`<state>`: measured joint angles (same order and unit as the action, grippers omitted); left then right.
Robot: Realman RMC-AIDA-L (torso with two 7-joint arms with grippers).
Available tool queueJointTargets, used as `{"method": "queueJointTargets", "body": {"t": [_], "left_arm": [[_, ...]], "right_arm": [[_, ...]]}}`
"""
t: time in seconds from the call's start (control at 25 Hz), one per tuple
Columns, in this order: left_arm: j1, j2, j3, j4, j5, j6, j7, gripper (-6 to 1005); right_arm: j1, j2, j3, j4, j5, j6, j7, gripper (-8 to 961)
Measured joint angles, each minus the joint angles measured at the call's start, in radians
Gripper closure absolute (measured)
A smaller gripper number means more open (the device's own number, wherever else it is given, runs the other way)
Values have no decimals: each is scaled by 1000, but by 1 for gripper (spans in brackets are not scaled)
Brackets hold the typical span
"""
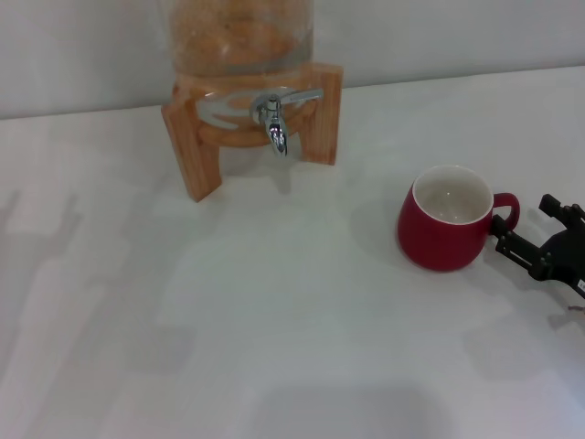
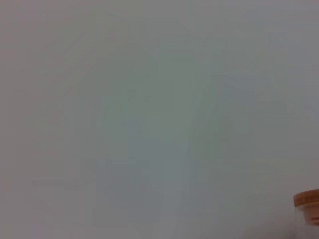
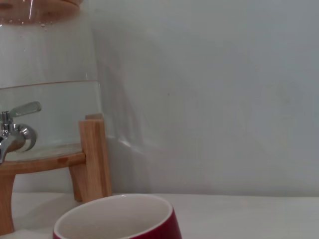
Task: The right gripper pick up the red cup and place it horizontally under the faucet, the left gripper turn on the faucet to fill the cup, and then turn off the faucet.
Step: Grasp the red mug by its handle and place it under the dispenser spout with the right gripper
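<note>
The red cup (image 1: 448, 219) stands upright on the white table at the right, its white inside showing and its loop handle turned toward the right edge. My right gripper (image 1: 526, 224) is open just beside that handle, one black finger on either side of it, not closed on it. The right wrist view shows the cup's rim (image 3: 119, 219) close below the camera. The chrome faucet (image 1: 274, 119) sticks out of the glass dispenser at the back centre, its flat lever lying sideways; in the right wrist view the faucet (image 3: 15, 132) is far off. My left gripper is out of view.
The glass dispenser (image 1: 238, 37) rests in a wooden stand (image 1: 196, 137) against the back wall. The white table (image 1: 228, 302) stretches between the stand and the cup. The left wrist view shows only a pale wall and a bit of wooden lid (image 2: 306, 199).
</note>
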<state>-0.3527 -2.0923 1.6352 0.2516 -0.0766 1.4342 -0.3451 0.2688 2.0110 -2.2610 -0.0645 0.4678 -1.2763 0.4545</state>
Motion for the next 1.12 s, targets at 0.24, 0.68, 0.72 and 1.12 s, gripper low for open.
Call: {"method": "queueJointTargets", "body": {"t": [0.24,0.68,0.72,1.12], "left_arm": [[0,0,0,0,0,0,1,167],[-2,0,0,0,0,0,2,167],[-2,0,0,0,0,0,2,167],[-2,0,6,0,-1,0,2,166]], "right_arm": [[1,0,5,0,0,0,0,81],[7,0,11,0,4,10,-3,80],[9,0,11,0,5,11,-3,80],[33,0,11,7,7,30,-4,82]]}}
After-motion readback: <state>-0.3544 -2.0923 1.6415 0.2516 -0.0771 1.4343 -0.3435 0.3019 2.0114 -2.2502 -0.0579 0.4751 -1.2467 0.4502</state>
